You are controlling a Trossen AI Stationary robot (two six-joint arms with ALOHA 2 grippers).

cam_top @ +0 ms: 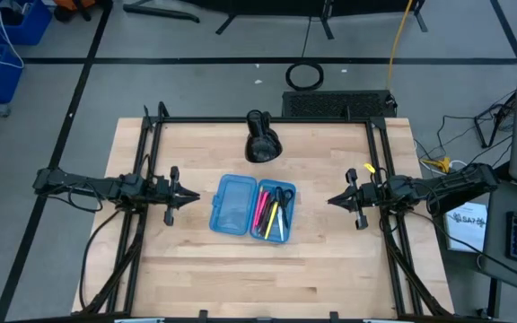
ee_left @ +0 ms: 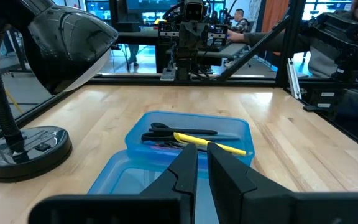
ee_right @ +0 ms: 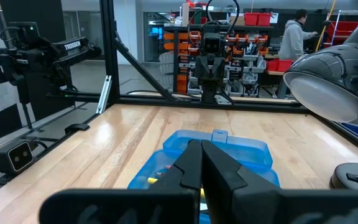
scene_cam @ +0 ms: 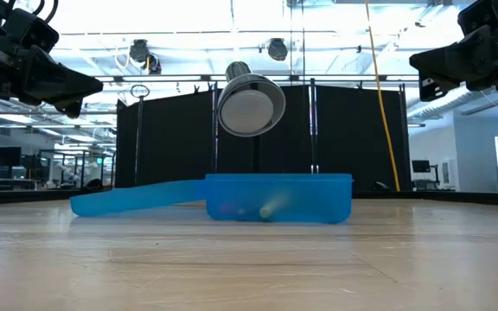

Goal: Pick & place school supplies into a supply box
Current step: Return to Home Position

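Dark, blunt fingers of the left gripper (ee_left: 202, 149) fill the front of its wrist view, drawn together to a thin slit and holding nothing. The right gripper (ee_right: 201, 146) is pressed closed as well, also empty. From above, both hang over the pale wooden table (cam_top: 196, 269), one at each side, tips aimed inward at each other.

Between them lies the pencil case (cam_top: 232, 205), translucent blue plastic with rounded corners, opened flat into two hinged halves. The half toward the left gripper is bare (it lies near those tips). The deeper half toward the right gripper holds the supplies: thin pens (cam_top: 267, 217) in pink and yellow lying lengthwise side by side, and small scissors (cam_top: 282, 197) with black loop handles. The right gripper is well apart from that half.

Behind the case, toward the far edge, stands a glossy black lamp (cam_top: 260, 142) on a round base, its curved neck carrying a domed shade with a silvery inside.
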